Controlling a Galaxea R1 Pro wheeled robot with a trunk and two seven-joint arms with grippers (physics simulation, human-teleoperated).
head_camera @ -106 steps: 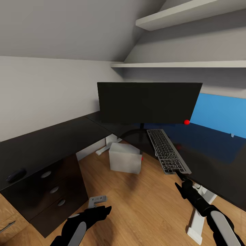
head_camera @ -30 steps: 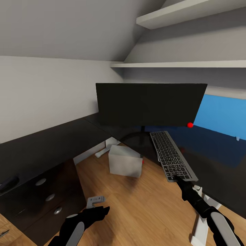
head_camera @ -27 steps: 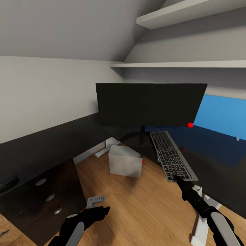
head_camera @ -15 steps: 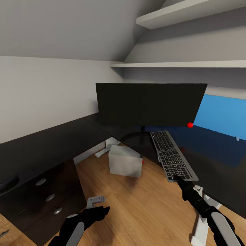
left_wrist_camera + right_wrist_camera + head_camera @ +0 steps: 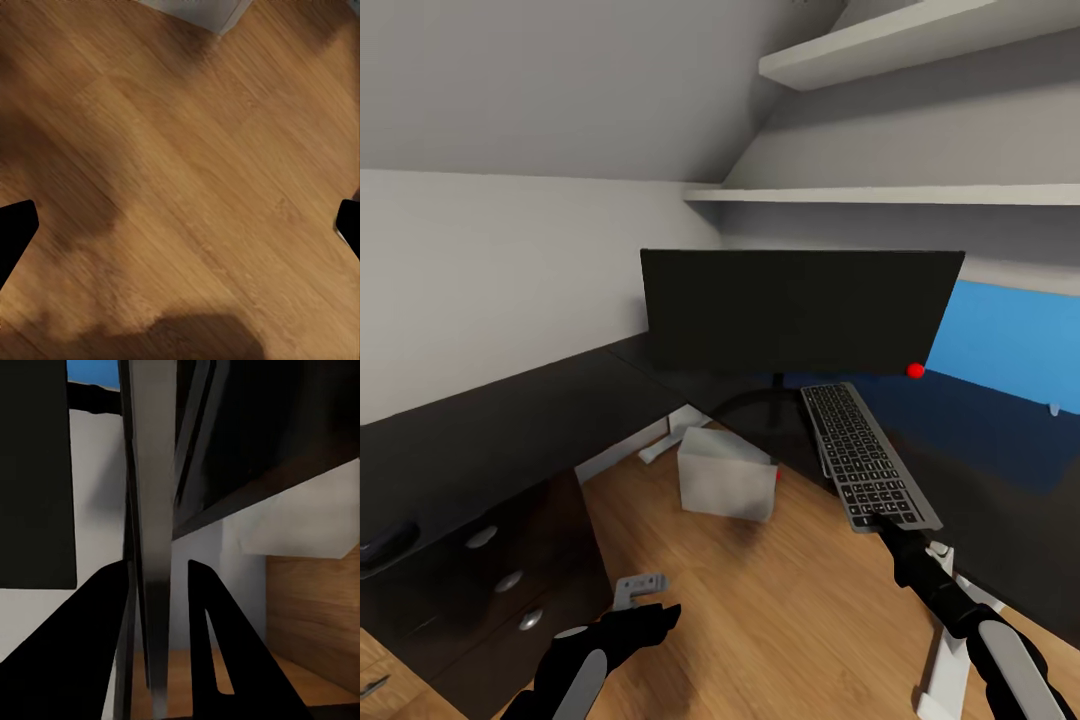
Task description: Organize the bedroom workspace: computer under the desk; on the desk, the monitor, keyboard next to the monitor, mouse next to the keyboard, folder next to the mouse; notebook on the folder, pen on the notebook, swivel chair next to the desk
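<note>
Currently the keyboard [image 5: 868,460] lies on the desk [image 5: 490,420], right of the monitor [image 5: 800,312] base, near end overhanging; my right gripper [image 5: 882,522] is clamped on it. My left gripper [image 5: 645,600] hangs apart above floor.

Open wood floor [image 5: 780,600] under the desk [image 5: 490,420] — only the computer [image 5: 727,474] intrudes.

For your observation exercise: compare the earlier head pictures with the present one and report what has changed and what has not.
Little has changed. The camera shifted, so the whole scene sits slightly differently. The right gripper stays clamped on the near end of the keyboard, holding it over the desk edge before the monitor. The left gripper still hangs open above the floor; the computer remains under the desk.
</note>
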